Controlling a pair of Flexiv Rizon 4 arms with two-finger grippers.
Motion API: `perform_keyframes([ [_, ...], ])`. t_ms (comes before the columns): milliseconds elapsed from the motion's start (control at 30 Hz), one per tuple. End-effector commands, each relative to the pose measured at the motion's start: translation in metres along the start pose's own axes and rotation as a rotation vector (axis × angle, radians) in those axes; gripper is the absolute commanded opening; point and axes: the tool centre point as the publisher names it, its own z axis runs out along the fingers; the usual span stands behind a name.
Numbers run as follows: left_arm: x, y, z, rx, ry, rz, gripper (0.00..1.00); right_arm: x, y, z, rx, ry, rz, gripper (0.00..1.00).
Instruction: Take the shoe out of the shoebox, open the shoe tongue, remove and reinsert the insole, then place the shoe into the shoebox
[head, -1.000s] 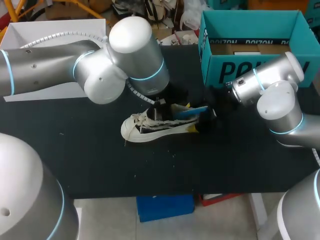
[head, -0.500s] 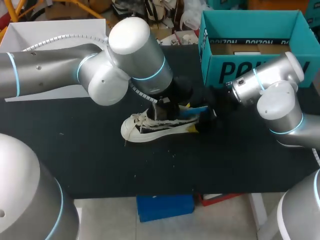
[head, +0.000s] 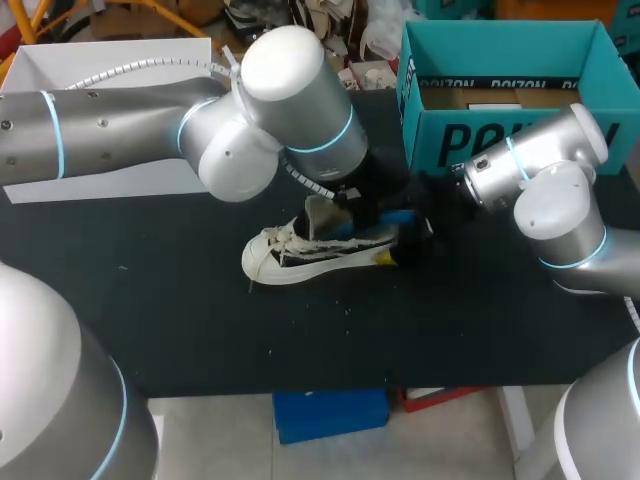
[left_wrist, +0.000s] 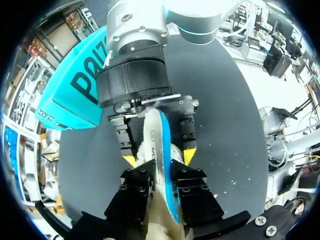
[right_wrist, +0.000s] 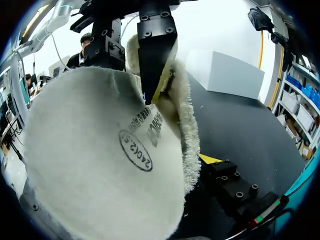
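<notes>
The white shoe (head: 275, 255) lies on the black table (head: 150, 300), toe left, its pale insole (head: 320, 213) rising under the left arm (head: 290, 110). The right arm (head: 530, 180) meets its heel. The teal shoebox (head: 440, 140) stands far right.

You have a shoe (head: 300, 255), white with black side streaks; insole (right_wrist: 100, 160), fleecy white, blue-edged, round black stamp; shoebox (head: 500, 100), teal, dark lettering; table (head: 180, 300), black.

Shoe (head: 285, 260) mouth — apparently full of insole (left_wrist: 159, 150)
</notes>
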Motion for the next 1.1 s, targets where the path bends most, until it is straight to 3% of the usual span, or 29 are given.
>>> perform_keyframes([
  [33, 0.0, -0.002, 0.004, -0.006, 0.009, 0.014, 0.0, -0.003, -0.003, 0.001, 0.001, 0.001, 0.001, 0.0],
  [267, 0.014, 0.001, -0.001, 0.019, 0.046, 0.054, 0.0, -0.003, -0.003, 0.001, 0.001, 0.001, 0.001, 0.0],
  [600, 0.045, 0.002, -0.067, 0.18, 0.032, 0.151, 0.0, -0.003, -0.003, 0.001, 0.001, 0.001, 0.001, 0.0],
  [800, 0.048, -0.003, -0.109, 0.38, 0.05, 0.115, 0.0, -0.003, -0.003, 0.001, 0.001, 0.001, 0.001, 0.0],
  [1000, 0.044, -0.024, -0.156, 0.61, 0.072, 0.06, 0.0, -0.003, -0.003, 0.001, 0.001, 0.001, 0.001, 0.0],
  [1100, 0.039, -0.039, -0.183, 0.686, 0.061, 0.049, 0.0, -0.003, -0.003, 0.001, 0.001, 0.001, 0.001, 0.0],
])
